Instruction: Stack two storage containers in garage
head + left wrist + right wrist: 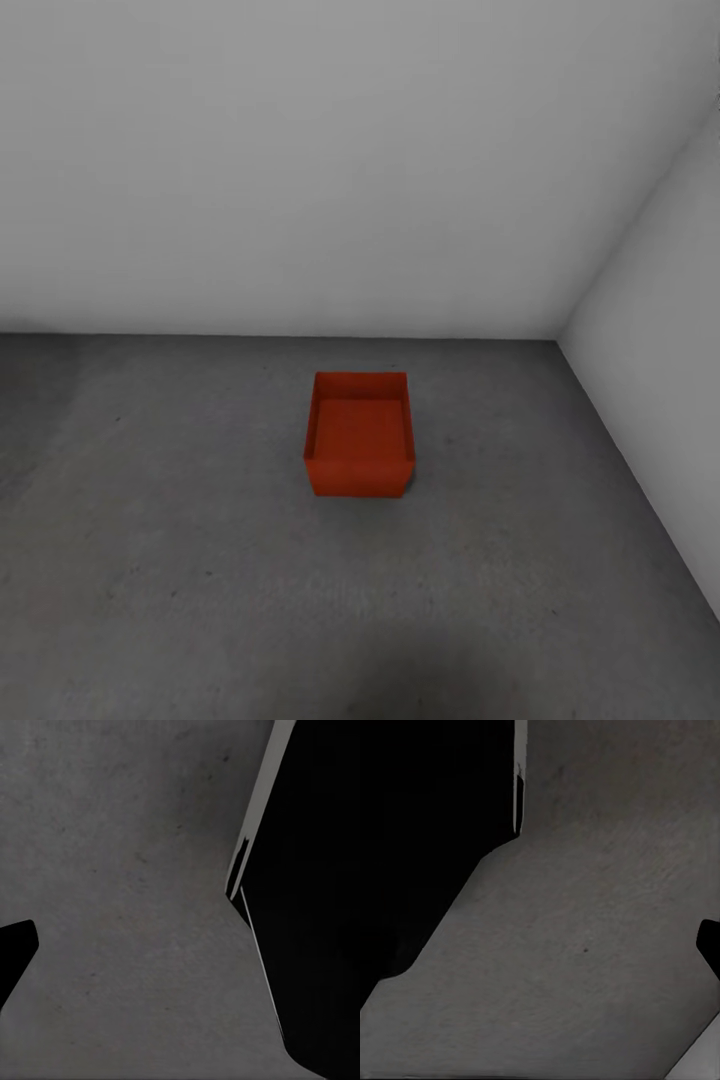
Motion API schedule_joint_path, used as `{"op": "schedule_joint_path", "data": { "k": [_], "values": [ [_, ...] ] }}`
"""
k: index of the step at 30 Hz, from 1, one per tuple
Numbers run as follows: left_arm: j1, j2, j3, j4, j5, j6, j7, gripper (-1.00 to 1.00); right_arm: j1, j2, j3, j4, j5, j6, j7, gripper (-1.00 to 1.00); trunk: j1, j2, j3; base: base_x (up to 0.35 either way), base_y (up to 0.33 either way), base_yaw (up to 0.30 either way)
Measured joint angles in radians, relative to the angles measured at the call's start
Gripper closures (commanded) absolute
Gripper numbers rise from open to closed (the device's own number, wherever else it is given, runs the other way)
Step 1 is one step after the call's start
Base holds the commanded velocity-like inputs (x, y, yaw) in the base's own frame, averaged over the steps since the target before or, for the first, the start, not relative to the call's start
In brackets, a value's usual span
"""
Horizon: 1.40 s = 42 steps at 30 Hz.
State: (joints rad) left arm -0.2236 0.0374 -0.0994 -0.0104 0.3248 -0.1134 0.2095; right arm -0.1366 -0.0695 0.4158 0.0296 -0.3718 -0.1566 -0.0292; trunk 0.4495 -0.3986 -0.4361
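Container (359,435) sits upright on the grey floor (180,560), open top up, near the corner where two pale walls (330,170) meet. Both wrist views show floor plus black shapes; can't tell either gripper's state.

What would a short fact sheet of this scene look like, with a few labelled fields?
room: bare space with plain grey-white walls, seen near a corner
ground: dark grey mottled floor
object: one red-orange storage container, open top, looks empty
object position: standing upright on the floor, apart from both walls
stacking: nothing on top of it yet
wrist views: grey floor with dark shapes at the edges
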Motion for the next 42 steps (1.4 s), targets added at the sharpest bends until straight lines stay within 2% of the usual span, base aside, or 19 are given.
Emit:
{"op": "schedule_joint_path", "data": {
  "k": [5,10,11,12,13,42],
  "values": [
    [0.000,0.001,0.001,-0.002,0.000,0.000,0.000,-1.00,0.007,0.002,0.001,0.000,0.058,-0.002,0.023,-1.00,0.000,0.000,0.008,0.000,0.000,0.000],
    [0.000,0.000,0.001,0.000,0.001,0.000,0.000,-1.00,0.009,0.002,0.001,0.000,0.089,-0.002,0.029,-1.00,0.000,0.000,0.016,0.000,0.000,0.000],
    [0.000,0.000,-0.001,-0.001,0.000,0.000,0.000,-1.00,0.009,0.006,0.001,-0.001,0.181,-0.002,0.030,-1.00,0.000,0.000,0.018,0.000,0.000,0.000],
    [0.000,0.001,-0.001,-0.001,0.000,0.000,0.000,-1.00,0.009,0.007,-0.003,-0.001,0.205,-0.005,0.029,-1.00,0.000,0.000,0.019,0.000,0.000,0.000],
    [0.000,0.001,-0.001,-0.001,-0.001,0.000,0.000,-1.00,0.009,0.007,-0.006,-0.001,0.211,-0.005,0.028,-1.00,0.000,0.000,0.021,0.000,0.000,0.000],
    [0.000,0.001,0.002,-0.001,0.002,-0.001,0.000,-1.00,0.009,0.005,-0.010,0.000,0.220,-0.020,0.027,-1.00,0.000,0.000,0.068,0.000,0.000,0.000]
  ]
}}
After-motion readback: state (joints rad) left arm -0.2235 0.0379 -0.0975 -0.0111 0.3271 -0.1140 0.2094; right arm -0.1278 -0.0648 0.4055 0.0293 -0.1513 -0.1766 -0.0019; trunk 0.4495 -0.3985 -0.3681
